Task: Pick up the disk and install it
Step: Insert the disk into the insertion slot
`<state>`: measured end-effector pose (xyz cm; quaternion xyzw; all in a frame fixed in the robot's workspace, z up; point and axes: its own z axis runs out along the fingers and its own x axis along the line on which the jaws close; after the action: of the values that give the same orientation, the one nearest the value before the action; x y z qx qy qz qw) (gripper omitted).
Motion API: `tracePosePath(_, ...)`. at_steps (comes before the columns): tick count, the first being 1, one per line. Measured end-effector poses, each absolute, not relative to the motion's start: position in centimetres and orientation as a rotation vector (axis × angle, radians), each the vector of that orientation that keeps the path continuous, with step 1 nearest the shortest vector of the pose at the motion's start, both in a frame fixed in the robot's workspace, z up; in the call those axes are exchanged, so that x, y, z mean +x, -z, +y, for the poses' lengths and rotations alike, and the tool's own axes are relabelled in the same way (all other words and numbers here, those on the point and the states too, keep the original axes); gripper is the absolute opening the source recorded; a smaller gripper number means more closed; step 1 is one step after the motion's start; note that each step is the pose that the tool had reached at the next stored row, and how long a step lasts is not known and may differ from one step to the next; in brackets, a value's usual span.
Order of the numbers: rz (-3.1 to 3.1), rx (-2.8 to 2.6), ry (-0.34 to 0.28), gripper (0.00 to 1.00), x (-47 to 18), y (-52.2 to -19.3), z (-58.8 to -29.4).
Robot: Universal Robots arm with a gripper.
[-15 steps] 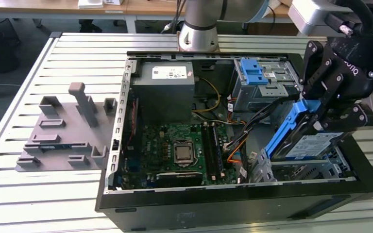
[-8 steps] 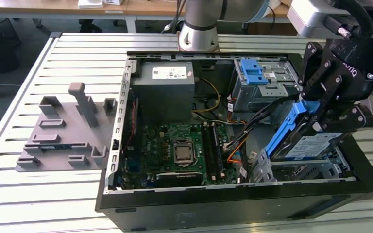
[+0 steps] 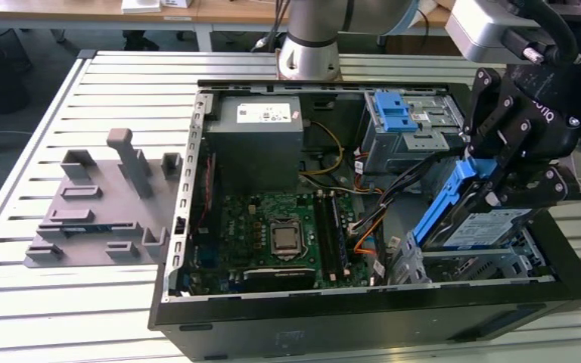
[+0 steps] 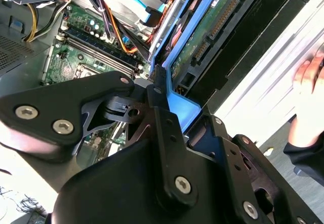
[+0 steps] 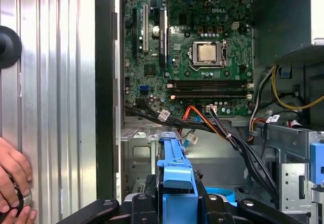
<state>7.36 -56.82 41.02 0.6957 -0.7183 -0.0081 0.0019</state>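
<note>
Over the drive cage (image 3: 469, 266) in the computer case (image 3: 371, 325), the tool (image 3: 499, 189) is clamped on the tilted disk (image 3: 490, 228). Fitting it is in hand; it needs lining up straight.

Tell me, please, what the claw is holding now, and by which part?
The claw is shut on the disk, gripping its upper end across the blue rails, over the open computer case.

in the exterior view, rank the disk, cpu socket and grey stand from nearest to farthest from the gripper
1. disk: held in the gripper, at the exterior view's right.
2. cpu socket: in the middle of the case.
3. grey stand: outside the case, at the exterior view's left.
</note>
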Motion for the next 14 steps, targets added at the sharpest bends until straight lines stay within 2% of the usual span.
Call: tracePosePath(14, -2.254, 2.183, 0.026, 0.36, 7.35, -40.57, -56.82)
